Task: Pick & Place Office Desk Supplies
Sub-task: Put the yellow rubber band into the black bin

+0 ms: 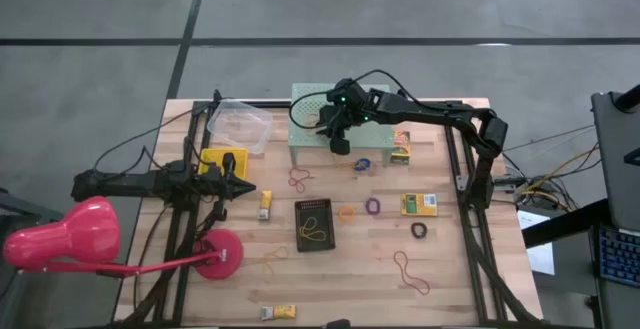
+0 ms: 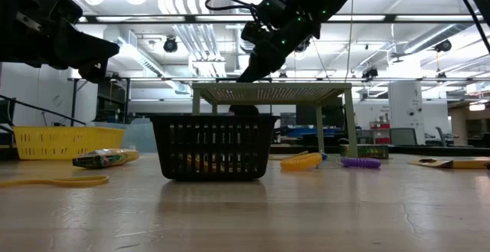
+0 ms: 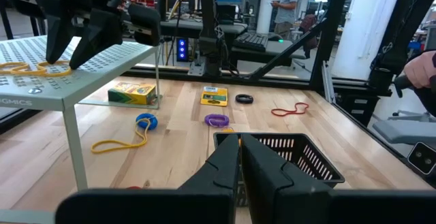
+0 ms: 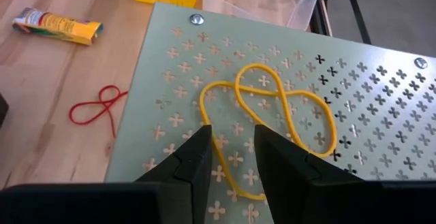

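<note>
A yellow rubber band (image 4: pixel 272 108) lies looped on the top plate of the mint-green perforated stand (image 1: pixel 305 149) at the table's far middle. My right gripper (image 4: pixel 231 149) hangs open just over it, slanting down, and one strand of the band runs between its two fingers. In the left wrist view the same gripper (image 3: pixel 68 57) shows over the band (image 3: pixel 27 67). My left gripper (image 3: pixel 240 156) is shut on nothing and waits level at the table's left (image 1: pixel 248 190). A black mesh basket (image 1: pixel 314 225) in the middle of the table holds another yellow band. My right gripper comes at the yellow band's near loop (image 4: pixel 228 183) slanting down from above, one finger on each side of a strand. Whether the fingertips touch the band or the plate, I cannot tell. The band lies slack and flat on the stand.
Loose on the table lie red bands (image 1: pixel 300 178) (image 1: pixel 410 272), a blue roll (image 1: pixel 363 164), a purple band (image 1: pixel 372 207), a black ring (image 1: pixel 419 230) and small yellow boxes (image 1: pixel 418 204) (image 1: pixel 279 312). A clear tub (image 1: pixel 240 126) and a pink lamp (image 1: pixel 60 239) stand at the left.
</note>
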